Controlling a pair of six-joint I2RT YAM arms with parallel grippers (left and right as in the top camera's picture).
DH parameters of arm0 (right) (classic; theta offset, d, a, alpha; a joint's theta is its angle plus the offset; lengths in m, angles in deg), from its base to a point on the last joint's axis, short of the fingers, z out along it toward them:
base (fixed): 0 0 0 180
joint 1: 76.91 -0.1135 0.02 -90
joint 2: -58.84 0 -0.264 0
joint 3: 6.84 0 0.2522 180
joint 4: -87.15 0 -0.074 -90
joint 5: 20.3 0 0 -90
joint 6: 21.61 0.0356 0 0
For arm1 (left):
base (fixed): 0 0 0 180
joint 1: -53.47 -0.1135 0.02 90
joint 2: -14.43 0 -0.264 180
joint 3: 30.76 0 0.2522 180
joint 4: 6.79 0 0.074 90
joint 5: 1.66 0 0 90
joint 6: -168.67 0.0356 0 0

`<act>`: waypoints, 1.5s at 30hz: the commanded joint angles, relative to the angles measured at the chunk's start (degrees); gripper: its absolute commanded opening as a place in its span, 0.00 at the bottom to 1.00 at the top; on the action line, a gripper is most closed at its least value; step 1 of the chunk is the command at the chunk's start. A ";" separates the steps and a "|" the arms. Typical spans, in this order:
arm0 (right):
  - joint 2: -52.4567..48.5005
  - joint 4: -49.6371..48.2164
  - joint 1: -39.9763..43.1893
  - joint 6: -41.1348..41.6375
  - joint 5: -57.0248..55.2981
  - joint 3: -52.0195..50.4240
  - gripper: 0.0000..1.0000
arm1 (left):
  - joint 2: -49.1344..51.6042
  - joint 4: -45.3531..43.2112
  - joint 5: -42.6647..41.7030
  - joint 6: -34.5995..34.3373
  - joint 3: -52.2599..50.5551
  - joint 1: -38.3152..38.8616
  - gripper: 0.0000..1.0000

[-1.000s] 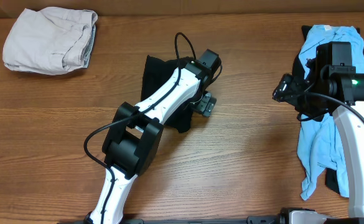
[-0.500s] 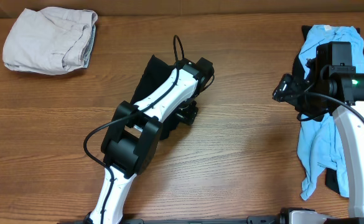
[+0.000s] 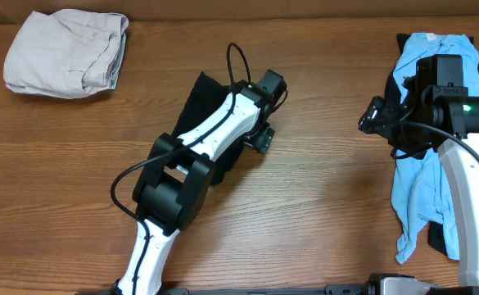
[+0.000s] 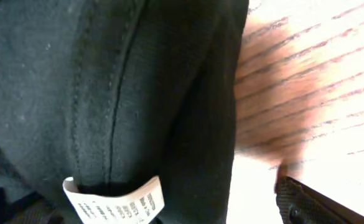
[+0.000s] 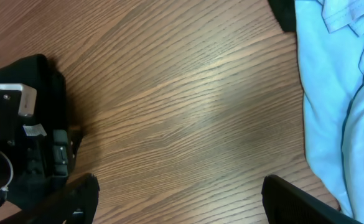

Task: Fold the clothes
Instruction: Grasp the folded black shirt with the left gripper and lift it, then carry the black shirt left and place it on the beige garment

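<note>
A black garment (image 3: 203, 97) lies crumpled at the table's middle. My left gripper (image 3: 260, 138) hangs low over its right edge. In the left wrist view the black garment (image 4: 107, 87) with its white label (image 4: 114, 200) fills the left and middle of the frame. My left gripper (image 4: 166, 208) looks open: one finger shows at the lower right over bare wood, and the cloth hides the other. My right gripper (image 3: 372, 121) is open and empty above bare wood, left of a light blue garment (image 3: 423, 184). The right wrist view shows its open jaws (image 5: 188, 205) and the blue garment (image 5: 340, 93).
A folded beige garment (image 3: 67, 53) lies at the back left. Dark cloth (image 3: 440, 238) shows under the blue pile at the right edge. The wooden table (image 3: 321, 205) runs between the two arms. The left arm and black garment show in the right wrist view (image 5: 20, 124).
The left gripper swung down-left over the black garment, then back up-right. The garment's lower right part is now pulled in and narrower. The right arm has not moved.
</note>
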 commanded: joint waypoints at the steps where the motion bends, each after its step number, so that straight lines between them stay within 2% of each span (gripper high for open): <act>1: -0.15 -0.66 0.33 -0.31 -0.04 -0.28 0.88 | -0.07 -0.96 1.49 -0.37 -3.41 -1.03 0.98; 2: -0.15 -0.79 0.33 -0.31 -0.02 -0.39 0.87 | -0.07 -1.07 1.49 -0.37 -3.78 -1.22 0.95; 4: -0.15 -1.03 0.33 -0.28 -0.04 -0.70 0.87 | -0.07 -1.16 1.49 -0.37 -4.39 -1.77 0.81; 5: -0.15 -1.01 0.33 -0.31 -0.04 -0.72 0.87 | -0.07 -1.31 1.49 -0.35 -4.74 -2.03 0.70; 6: -0.15 -1.03 0.33 -0.28 -0.04 -0.72 0.87 | -0.07 -1.25 1.66 -0.35 -4.83 -2.45 0.41; 7: -0.17 -1.03 0.33 -0.28 -0.04 -0.72 0.87 | -0.07 -1.27 1.66 -0.35 -4.83 -2.62 0.33; 9: -0.15 -1.03 0.33 -0.28 -0.04 -0.72 0.87 | -0.07 -1.51 1.86 -0.33 -4.81 -2.86 0.25; 11: -0.15 -1.03 0.33 -0.28 -0.02 -0.72 0.87 | -0.09 -2.12 3.30 -0.31 -4.79 -3.04 0.09; 12: -0.15 -1.03 0.33 -0.28 -0.02 -0.72 0.87 | -0.09 -2.10 4.17 -0.31 -4.66 -3.06 0.04; 17: -0.17 -1.27 0.33 -0.26 -0.02 -0.72 0.88 | -0.13 1.46 11.63 -0.35 -0.76 -3.06 0.04; 22: -0.15 -1.44 0.33 -0.28 -0.04 -0.72 0.87 | -0.13 9.57 12.55 -0.04 10.01 -4.28 0.04; 28: -0.15 -1.44 0.33 -0.28 -0.07 -0.72 0.88 | -0.13 20.96 17.38 5.68 28.74 -8.57 0.04; 32: -0.15 -1.46 0.33 -0.28 -0.07 -0.72 0.87 | -0.13 26.62 17.33 7.72 39.54 -11.87 0.04; 35: -0.15 -1.46 0.33 -0.28 -0.07 -0.72 0.87 | -0.13 29.92 17.62 13.38 46.75 -14.45 0.04; 40: -0.17 -1.44 0.33 -0.28 -0.04 -0.72 0.87 | -0.13 30.69 21.81 15.17 56.50 -19.67 0.04; 45: -0.15 -1.42 0.33 -0.28 -0.04 -0.72 0.87 | -0.13 24.26 22.86 18.82 60.54 -26.88 0.04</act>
